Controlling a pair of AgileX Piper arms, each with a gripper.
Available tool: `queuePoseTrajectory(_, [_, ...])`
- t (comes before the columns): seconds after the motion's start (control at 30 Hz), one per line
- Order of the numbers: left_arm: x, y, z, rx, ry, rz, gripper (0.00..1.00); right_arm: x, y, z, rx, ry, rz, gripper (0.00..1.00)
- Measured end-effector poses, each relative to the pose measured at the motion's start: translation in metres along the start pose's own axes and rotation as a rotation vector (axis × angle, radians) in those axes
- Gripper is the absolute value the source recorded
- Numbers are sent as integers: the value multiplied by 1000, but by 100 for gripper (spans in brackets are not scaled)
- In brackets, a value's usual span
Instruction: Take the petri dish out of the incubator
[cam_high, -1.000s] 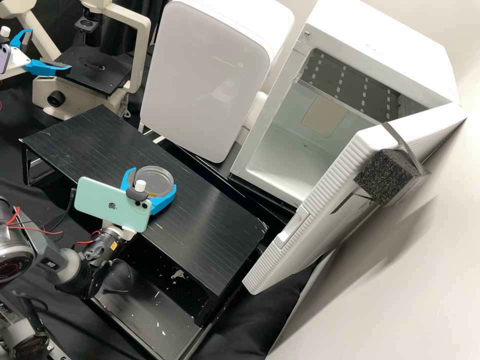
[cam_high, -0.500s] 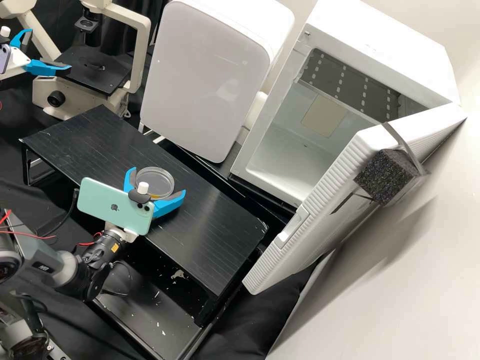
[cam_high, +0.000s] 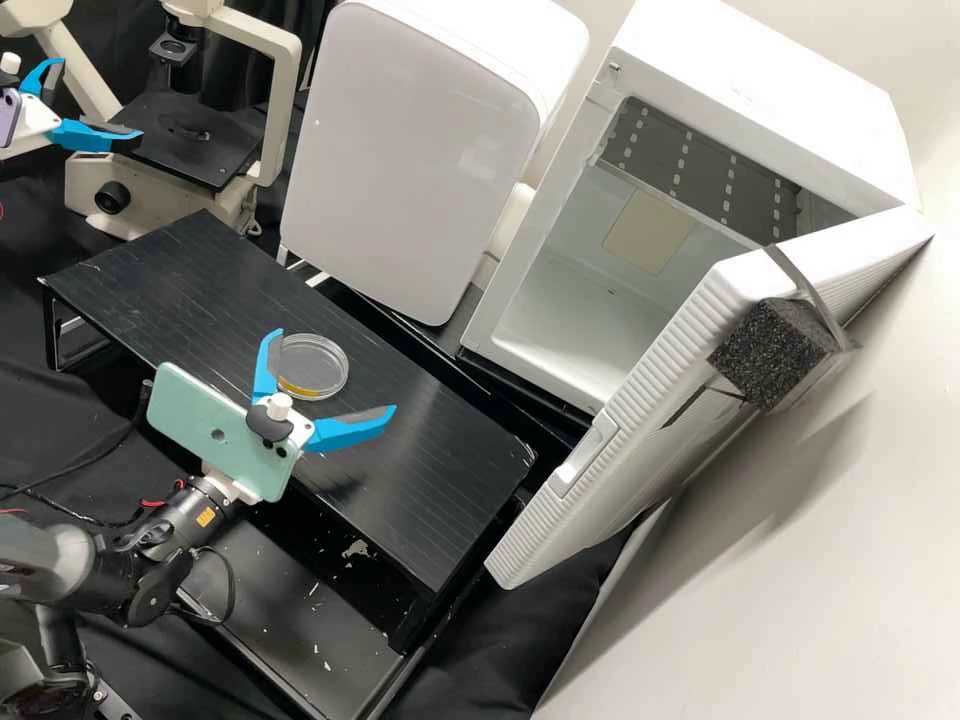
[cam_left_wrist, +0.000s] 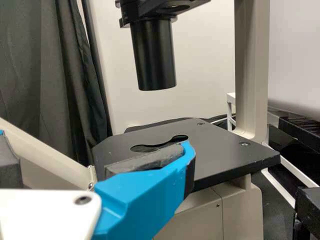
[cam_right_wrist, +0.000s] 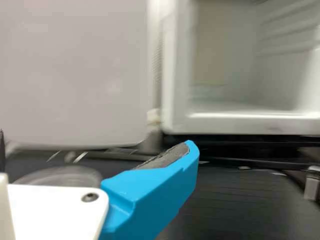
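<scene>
Clear of the open, boxy white incubator (cam_high: 740, 90), our clear, round petri dish (cam_high: 318, 362) lies flat on the black counter (cam_high: 430, 450); we hold the white right gripper's (cam_high: 335, 370) blue fingers parted, likely to avoid jostling it, the white left gripper (cam_high: 99, 98) spread too.

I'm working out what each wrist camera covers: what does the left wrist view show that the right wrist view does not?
Left wrist view's own share: the microscope's black stage with its cutout, the black tube above it, and a dark curtain behind.

Right wrist view's own share: the open white incubator and the clear petri dish, which lies outside it.

Shared: part of the blue, grey-padded jaws in the foreground, standing open on both the left gripper and the right gripper.
</scene>
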Motion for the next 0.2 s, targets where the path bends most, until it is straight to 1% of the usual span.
queuePoseTrajectory(0.1, [0, 0, 0, 0, 0, 0, 100, -1, 6, -1, 38, -10, 66, 100])
queuePoseTrajectory(0.2, [0, 0, 0, 0, 0, 0, 100, 0, 5, -2, 73, -3, 68, 100])
